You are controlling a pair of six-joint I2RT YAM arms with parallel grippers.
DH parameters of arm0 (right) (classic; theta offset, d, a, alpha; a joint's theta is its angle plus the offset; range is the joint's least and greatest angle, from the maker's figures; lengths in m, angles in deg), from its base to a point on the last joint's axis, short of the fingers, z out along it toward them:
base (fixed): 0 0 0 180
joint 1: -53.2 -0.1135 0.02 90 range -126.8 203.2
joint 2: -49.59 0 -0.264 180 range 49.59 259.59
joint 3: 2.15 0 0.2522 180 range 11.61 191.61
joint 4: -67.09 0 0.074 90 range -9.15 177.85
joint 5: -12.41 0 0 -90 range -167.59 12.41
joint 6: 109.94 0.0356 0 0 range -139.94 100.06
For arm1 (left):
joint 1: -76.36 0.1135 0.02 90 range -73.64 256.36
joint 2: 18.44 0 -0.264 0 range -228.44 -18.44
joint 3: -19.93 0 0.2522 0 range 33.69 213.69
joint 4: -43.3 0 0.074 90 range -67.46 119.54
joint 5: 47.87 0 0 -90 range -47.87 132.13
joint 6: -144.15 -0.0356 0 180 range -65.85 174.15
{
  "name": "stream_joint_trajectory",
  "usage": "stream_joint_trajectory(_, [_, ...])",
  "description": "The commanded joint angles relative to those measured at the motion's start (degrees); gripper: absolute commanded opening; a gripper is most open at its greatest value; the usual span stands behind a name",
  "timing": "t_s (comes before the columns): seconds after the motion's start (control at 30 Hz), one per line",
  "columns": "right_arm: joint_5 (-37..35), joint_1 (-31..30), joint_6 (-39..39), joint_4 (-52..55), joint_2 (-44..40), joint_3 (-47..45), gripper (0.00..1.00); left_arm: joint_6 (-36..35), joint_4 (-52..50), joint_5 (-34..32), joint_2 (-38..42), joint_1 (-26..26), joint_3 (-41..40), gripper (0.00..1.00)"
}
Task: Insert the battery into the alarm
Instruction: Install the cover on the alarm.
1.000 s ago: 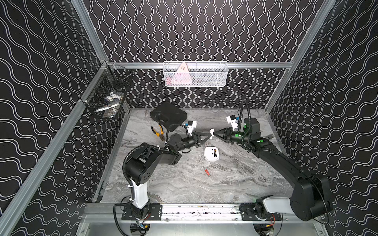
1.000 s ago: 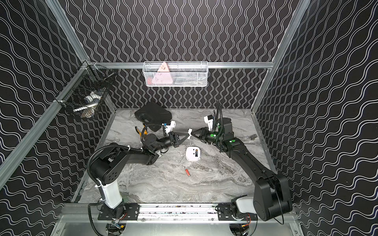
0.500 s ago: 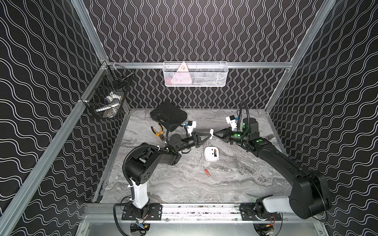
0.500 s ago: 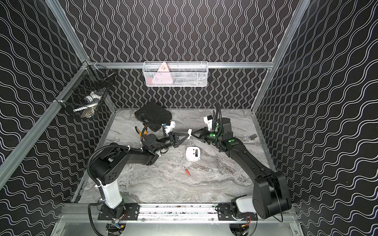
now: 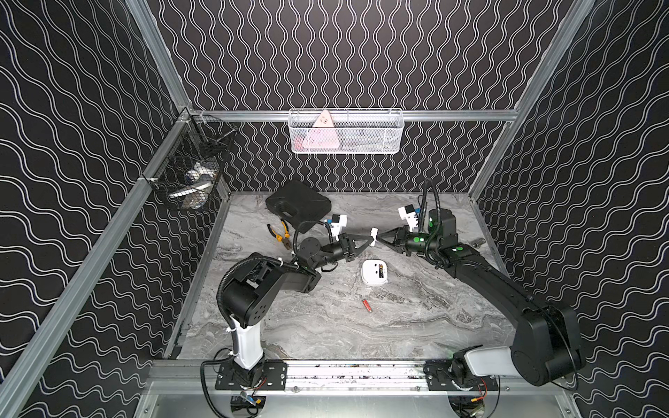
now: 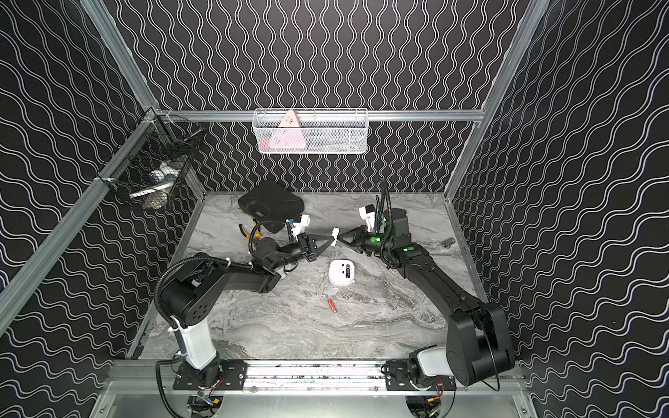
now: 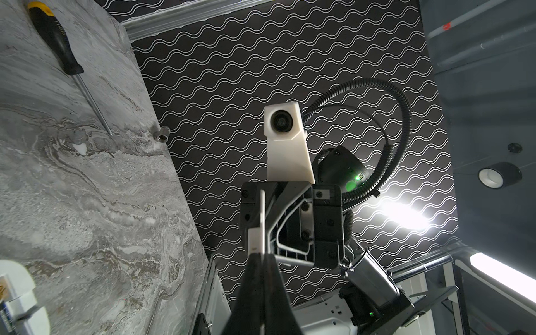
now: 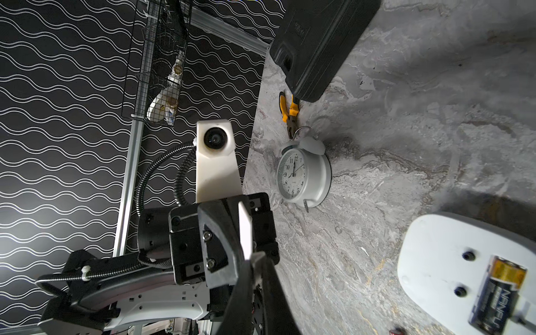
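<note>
Battery lies in alarm compartment; pink triangle stands in white basket.

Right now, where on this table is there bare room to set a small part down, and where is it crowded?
Barest: the wide front strip between the small red cylinder and the front rail. Also open: the back middle, between the black case and the right arm. Crowded: around the case, pliers, left arm and alarm.

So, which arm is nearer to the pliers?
Left. The left arm has its wrist close beside the pliers. The right arm reaches in from the opposite side, and the left end effector lies between it and the pliers.
</note>
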Motion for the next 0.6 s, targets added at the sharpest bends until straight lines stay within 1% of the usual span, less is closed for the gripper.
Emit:
stream_joint_trajectory(0.0, [0.5, -0.2, 0.3, -2.0, 0.2, 0.4, 0.06, 1.2, 3.4, 1.1, -0.3, 0.0, 0.0, 0.0])
stream_joint_trajectory(0.2, [0.5, -0.2, 0.5, -2.0, 0.1, 0.3, 0.0, 1.1, 3.2, 1.1, -0.4, 0.0, 0.0, 0.0])
stream_joint_trajectory(0.37, [0.2, -0.1, 0.0, -1.5, -0.5, 0.4, 0.0, 1.1, 3.2, 0.7, -0.6, 0.0, -0.1, 0.0])
stream_joint_trajectory(0.47, [-0.1, -0.2, -0.8, -0.5, -0.8, 0.8, 0.0, 0.8, 2.7, 0.4, -0.6, 0.0, -0.4, 0.1])
stream_joint_trajectory(0.53, [-0.2, -0.2, -1.2, 0.1, -0.9, 0.9, 0.0, 0.7, 2.4, 0.2, -0.5, 0.0, -0.5, 0.18])
stream_joint_trajectory(0.57, [-0.2, -0.2, -1.2, 0.2, -0.9, 0.9, 0.0, 0.4, 2.2, 0.2, -0.4, 0.0, -0.5, 0.2])
